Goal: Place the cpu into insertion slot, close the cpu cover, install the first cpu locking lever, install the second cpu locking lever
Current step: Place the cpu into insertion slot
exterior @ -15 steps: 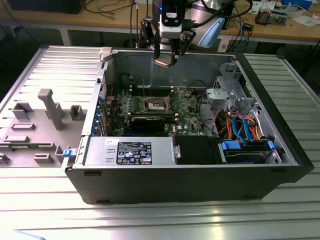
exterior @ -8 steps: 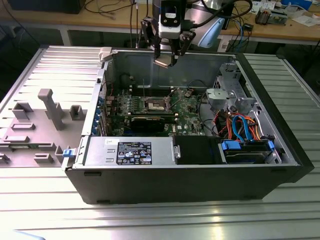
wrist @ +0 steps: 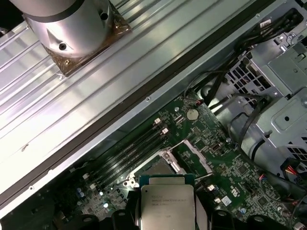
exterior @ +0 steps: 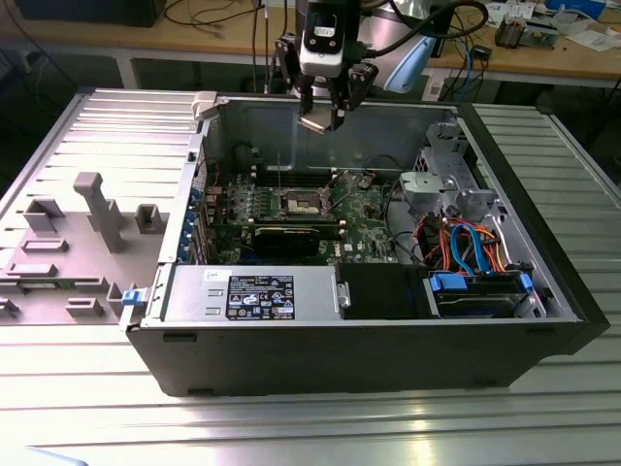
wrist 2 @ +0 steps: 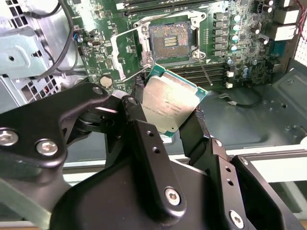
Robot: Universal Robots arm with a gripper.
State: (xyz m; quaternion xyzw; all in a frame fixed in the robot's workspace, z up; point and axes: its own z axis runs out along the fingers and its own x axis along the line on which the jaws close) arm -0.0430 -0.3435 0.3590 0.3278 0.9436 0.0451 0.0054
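Cpu (exterior: 318, 122) hung at the upper centre of the exterior view, pinched by its edges in the gripper (exterior: 323, 109), well above the bare insertion slot (exterior: 303, 201) mid-frame. Placement was in hand. Seating it would likely demand squaring it level with that slot.

The cpu (wrist 2: 171, 99) in the gripper (wrist 2: 169, 119) — insertion slot (wrist 2: 171, 42) bare

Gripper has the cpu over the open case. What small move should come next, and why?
Probably a slow, straight descent of the cpu toward the insertion slot. The gripper is shut on the chip's edges. In the exterior view it hangs well above the board, and in the second wrist view the slot's pin field lies bare, with nothing seated in it.
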